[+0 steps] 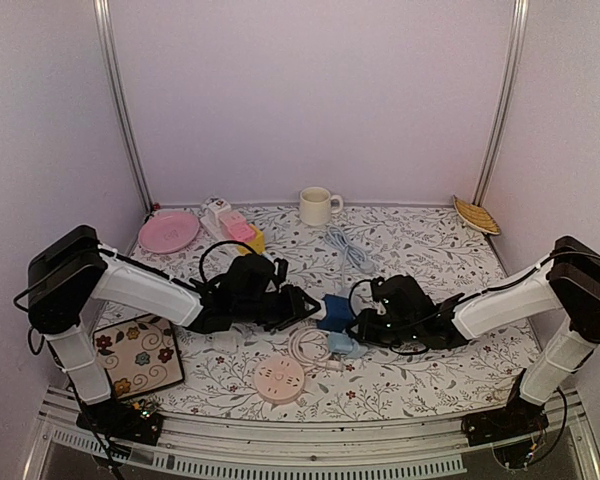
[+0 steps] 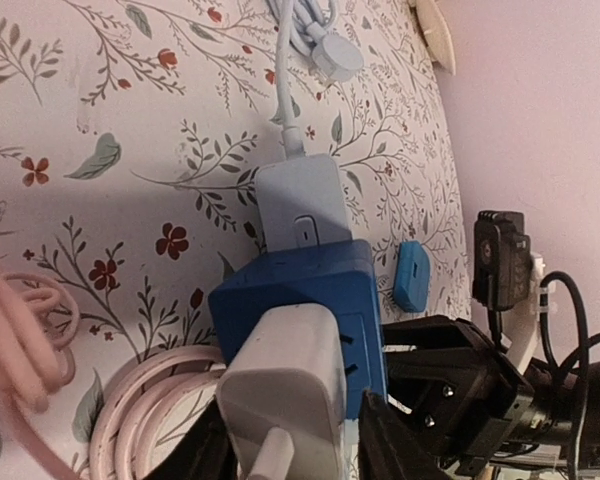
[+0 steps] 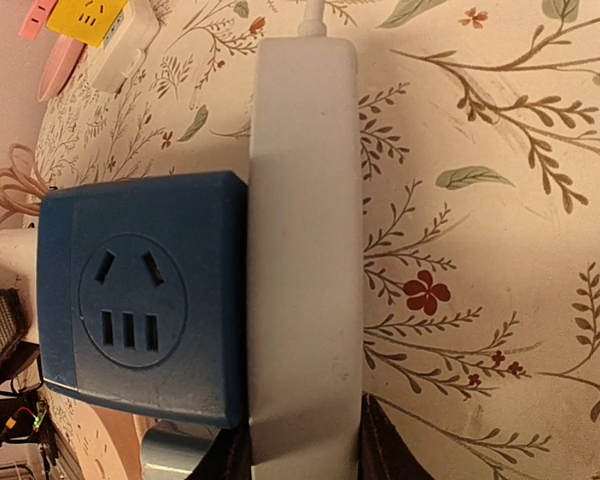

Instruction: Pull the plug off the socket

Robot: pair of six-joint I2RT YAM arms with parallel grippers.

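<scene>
Stretching inward, both arms flank the blue socket (image 1: 335, 312) low.

Left arm (image 1: 145, 285): stretched inward, wrist low
Left end effector (image 1: 308, 305): closing on white plug (image 2: 280, 380)
Right arm (image 1: 500, 300): stretched inward, wrist low
Right end effector (image 1: 363, 325): clamped on pale plug (image 3: 305, 250)

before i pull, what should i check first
1. Right gripper clamps white-cord plug: ok, pressed on both sides.
2. Left gripper grips socket or pink-cord plug: cannot tell, it flanks both.
3. Both plugs seated flush: ok.
4. White cord slack: cannot tell, runs straight to a bundle.
5. Pink cord free: ok, coiled loose beside socket.
6. Blue piece clear of socket: ok, lies apart.
</scene>
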